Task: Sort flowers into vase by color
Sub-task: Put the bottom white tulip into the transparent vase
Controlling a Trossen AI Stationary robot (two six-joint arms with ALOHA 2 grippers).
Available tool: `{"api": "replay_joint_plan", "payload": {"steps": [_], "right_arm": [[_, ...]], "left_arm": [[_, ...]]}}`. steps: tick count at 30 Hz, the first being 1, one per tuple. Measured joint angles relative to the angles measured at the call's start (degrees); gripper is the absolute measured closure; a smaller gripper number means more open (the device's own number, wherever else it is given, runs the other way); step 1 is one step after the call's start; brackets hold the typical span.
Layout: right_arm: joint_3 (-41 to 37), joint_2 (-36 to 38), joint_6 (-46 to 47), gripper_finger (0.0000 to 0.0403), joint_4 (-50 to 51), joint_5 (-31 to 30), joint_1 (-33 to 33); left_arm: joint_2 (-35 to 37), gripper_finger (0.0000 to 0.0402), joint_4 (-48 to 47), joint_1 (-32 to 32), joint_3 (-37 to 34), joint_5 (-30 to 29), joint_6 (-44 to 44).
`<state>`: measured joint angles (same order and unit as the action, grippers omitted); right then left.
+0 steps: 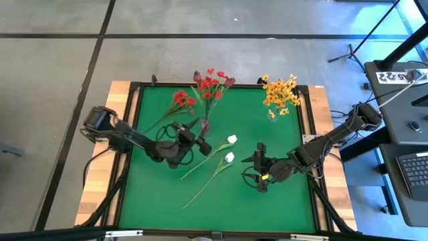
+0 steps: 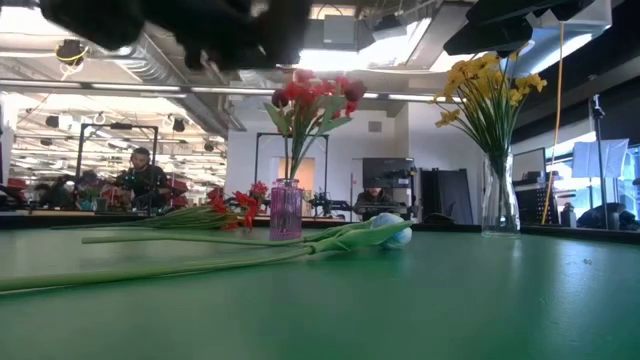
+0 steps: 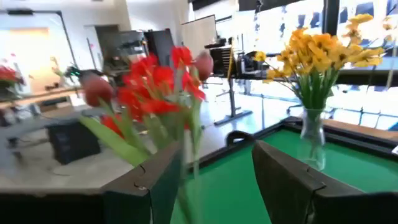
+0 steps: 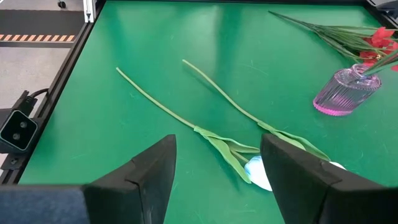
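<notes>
The green worktop [image 1: 221, 194] held two vases near its far edge. A pink vase [image 4: 344, 93] stood toward the far middle, with red flowers and maroon buds [image 1: 212, 84] standing in it. A clear vase [image 2: 497, 195] stood near the far right corner, full of yellow flowers [image 1: 280, 92].

A loose red spray [image 1: 182, 100] lay flat on the worktop just to the left of the pink vase, toward the far left corner. Two white buds lay in the middle of the worktop, side by side. One white bud [image 1: 232, 139] lay a little farther back, and the other white bud [image 1: 229, 157] lay just in front of it. Their long green stems [image 4: 205, 118] ran toward the front left.

The left gripper [image 3: 214, 180] was up beside the red flowers in the pink vase. Its fingers stood apart, and a green stem [image 3: 193, 155] showed in the gap between them. I cannot tell if the fingers touched that stem.

The right gripper [image 4: 217, 180] hung over the worktop on the right side, near the white buds. Its fingers were spread wide and held nothing.
</notes>
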<state>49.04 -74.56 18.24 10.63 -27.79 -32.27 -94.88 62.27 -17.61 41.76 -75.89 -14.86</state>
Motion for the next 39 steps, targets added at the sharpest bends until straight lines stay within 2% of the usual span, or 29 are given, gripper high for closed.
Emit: {"api": "replay_joint_plan", "payload": {"steps": [5,8,10,13,18,20,24,27,34,39], "right_arm": [[0.0,0.0,0.0,0.0171,0.0,-0.2,0.0],[0.0,0.0,1.5,0.0171,0.0,-0.1,0.0],[0.0,0.0,2.9,0.0171,0.0,-0.1,0.0],[0.0,0.0,4.0,0.0171,0.1,0.6,0.0],[0.0,0.0,4.5,0.0171,0.0,1.5,0.0],[0.0,0.0,4.5,0.0171,-0.1,1.5,0.0],[0.0,0.0,4.5,0.0171,-0.2,1.5,0.0],[0.0,0.0,4.5,0.0171,-0.2,1.4,0.0],[0.0,0.0,4.4,0.0171,-0.1,1.4,0.0],[0.0,0.0,4.3,0.0171,0.6,1.3,0.0]], "left_arm": [[8.1,0.0209,-10.8,-3.5,0.0,-8.2,-0.6],[11.6,0.0209,-14.8,-5.7,0.0,-8.3,2.1],[12.9,0.0209,-17.1,-7.2,0.0,-4.3,5.1],[14.0,0.0209,-23.7,-9.4,0.0,6.4,13.3],[13.5,0.0209,-42.2,-9.2,0.0,34.4,35.9],[12.2,0.0209,-48.6,-8.9,0.0,41.4,43.6],[9.0,0.0209,-56.3,-9.0,0.0,43.8,52.1],[6.2,0.0209,-56.3,-9.1,0.0,44.5,54.7],[0.4,0.0209,-52.5,-7.1,0.1,48.6,55.3],[-3.5,0.0209,-51.9,-5.9,3.4,52.3,55.1]]}}
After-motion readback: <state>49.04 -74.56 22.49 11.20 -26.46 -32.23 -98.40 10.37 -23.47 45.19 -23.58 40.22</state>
